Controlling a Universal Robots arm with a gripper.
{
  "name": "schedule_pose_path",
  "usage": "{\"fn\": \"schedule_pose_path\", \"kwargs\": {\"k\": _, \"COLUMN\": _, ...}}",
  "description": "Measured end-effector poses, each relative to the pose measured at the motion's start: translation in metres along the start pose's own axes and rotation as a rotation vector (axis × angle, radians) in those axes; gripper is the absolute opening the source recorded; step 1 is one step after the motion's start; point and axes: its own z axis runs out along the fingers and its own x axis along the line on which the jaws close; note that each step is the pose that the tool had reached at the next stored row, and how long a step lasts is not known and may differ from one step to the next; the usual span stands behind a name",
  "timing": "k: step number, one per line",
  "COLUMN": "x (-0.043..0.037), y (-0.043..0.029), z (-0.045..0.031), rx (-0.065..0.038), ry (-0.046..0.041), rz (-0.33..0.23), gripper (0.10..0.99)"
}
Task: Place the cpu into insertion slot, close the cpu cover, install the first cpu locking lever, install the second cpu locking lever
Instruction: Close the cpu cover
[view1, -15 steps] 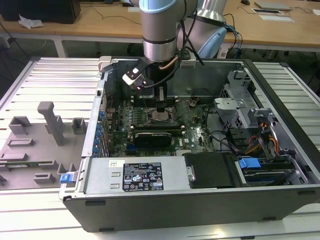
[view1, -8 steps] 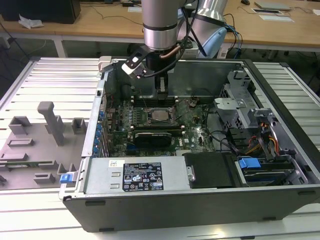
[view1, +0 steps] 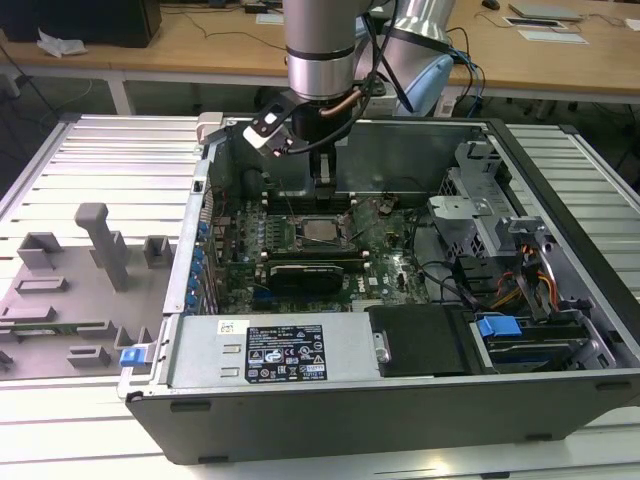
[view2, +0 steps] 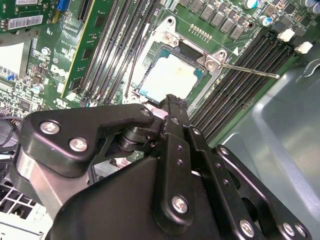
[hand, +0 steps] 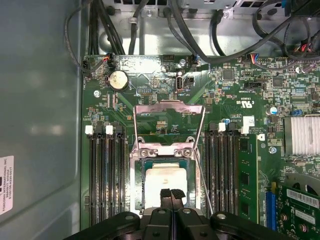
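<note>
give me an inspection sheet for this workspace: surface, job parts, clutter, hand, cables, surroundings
surface: slatted metal table carrying an open computer case
job's things: cpu lies in the insertion slot; cpu cover stands open, off the chip; a thin locking lever sticks out over the memory slots
clutter: grey fixture tray with upright blocks, at the exterior view's left of the case
grippers: hand shut, nothing seen between its fingers, over the cpu; contact cannot be told
cables: black bundle beyond the board; coloured wires near the drive bays
surroundings: wooden desks behind the table
</note>
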Motion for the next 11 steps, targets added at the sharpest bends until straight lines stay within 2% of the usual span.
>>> {"fn": "schedule_pose_path", "kwargs": {"k": 6, "x": 0.0, "y": 0.0006, "z": -0.0003, "rx": 0.0, "ry": -0.0002, "rz": 0.0, "gripper": 0.106}}
{"fn": "schedule_pose_path", "kwargs": {"k": 8, "x": 0.0, "y": 0.0089, "z": 0.0005, "rx": 0.004, "ry": 0.0, "rz": 0.0, "gripper": 0.106}}
{"fn": "schedule_pose_path", "kwargs": {"k": 9, "x": 0.0001, "y": 0.0098, "z": -0.0004, "rx": 0.004, "ry": -0.0003, "rz": 0.0, "gripper": 0.106}}
{"fn": "schedule_pose_path", "kwargs": {"k": 11, "x": -0.0003, "y": 0.0104, "z": -0.0079, "rx": 0.004, "ry": -0.0002, "rz": 0.0, "gripper": 0.106}}
